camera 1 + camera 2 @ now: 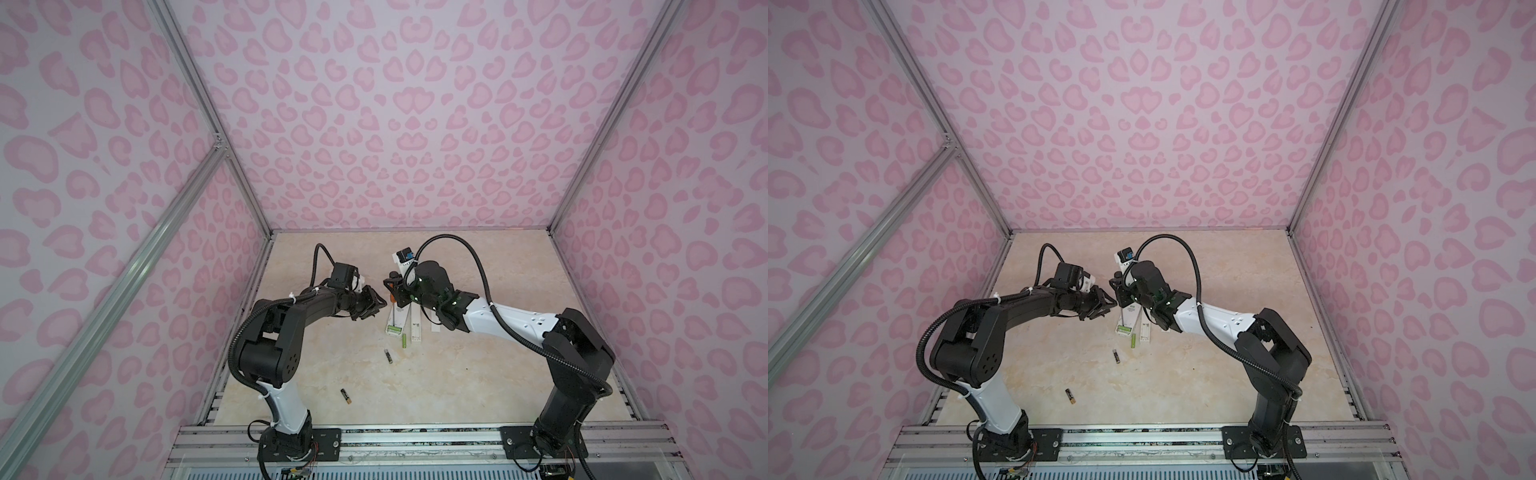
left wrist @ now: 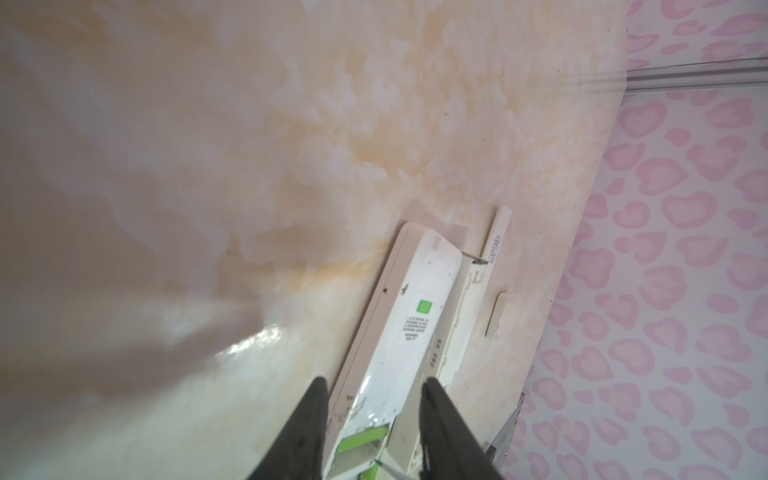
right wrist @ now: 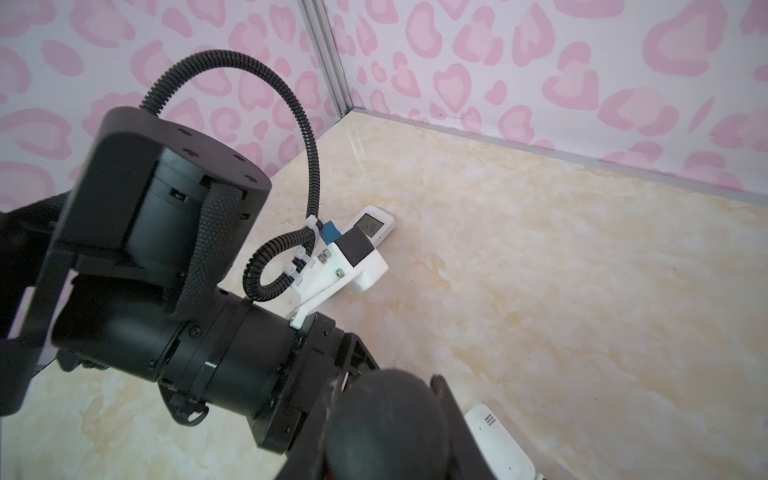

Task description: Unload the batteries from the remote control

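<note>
The right pincer (image 1: 393, 290) is clamping the orange-handled screwdriver (image 1: 392, 298) and aiming it down at the open remote control (image 1: 398, 322). The blade tip (image 2: 387, 466) is showing right beside the green batteries (image 2: 360, 444) sitting in the bay. The left pincer (image 2: 375, 382) is hanging with its jaws parted, fingers off to the left of the remote. I cannot tell from here whether the pads are touching the casing.

Now the geometry that matters. The remote is lying with its long axis running away from the arm bases, and the loaded bay is sitting at the near end. So the cells are lying on the base side of both pincers, just below the screwdriver handle in both top views. The left pincer is sitting at the remote's left flank and the right is sitting over it. The right is looking nearer, tool at the bay.

(Three cells are lying loose on the worktop (image 1: 478, 374): a green battery (image 1: 404, 341) just beside the remote, a black battery (image 1: 388, 356) near it, and a black-and-gold battery (image 1: 346, 397) well apart, toward the left arm's base.)

A second remote (image 1: 415, 328) is lying alongside. By my reckoning, the next move is calling for a prying lift at those green cells.
</note>
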Motion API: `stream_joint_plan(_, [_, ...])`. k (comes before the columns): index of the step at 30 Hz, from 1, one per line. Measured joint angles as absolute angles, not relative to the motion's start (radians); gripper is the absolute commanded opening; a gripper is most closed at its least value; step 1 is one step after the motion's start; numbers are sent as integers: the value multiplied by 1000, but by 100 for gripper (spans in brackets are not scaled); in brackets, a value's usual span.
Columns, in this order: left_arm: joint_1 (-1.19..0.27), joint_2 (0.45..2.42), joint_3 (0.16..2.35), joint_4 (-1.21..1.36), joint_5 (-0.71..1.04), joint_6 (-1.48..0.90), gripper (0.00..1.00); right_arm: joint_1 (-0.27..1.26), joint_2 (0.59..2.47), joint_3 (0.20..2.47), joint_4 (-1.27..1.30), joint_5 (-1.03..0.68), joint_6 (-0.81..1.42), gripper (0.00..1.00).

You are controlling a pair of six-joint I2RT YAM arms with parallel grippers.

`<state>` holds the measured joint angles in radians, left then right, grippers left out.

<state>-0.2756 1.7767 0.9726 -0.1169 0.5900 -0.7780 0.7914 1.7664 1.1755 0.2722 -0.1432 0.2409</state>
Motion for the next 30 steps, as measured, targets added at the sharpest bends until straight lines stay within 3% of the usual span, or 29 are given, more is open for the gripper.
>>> stream_joint_plan(19, [-285,1559,694,-105,568,-810,39,776,1784,1125,365,-283,87,0])
stream_joint_plan(30, [-339,1528,664,-87,542,-856,38,777,1753,1078,398,-304,60,0])
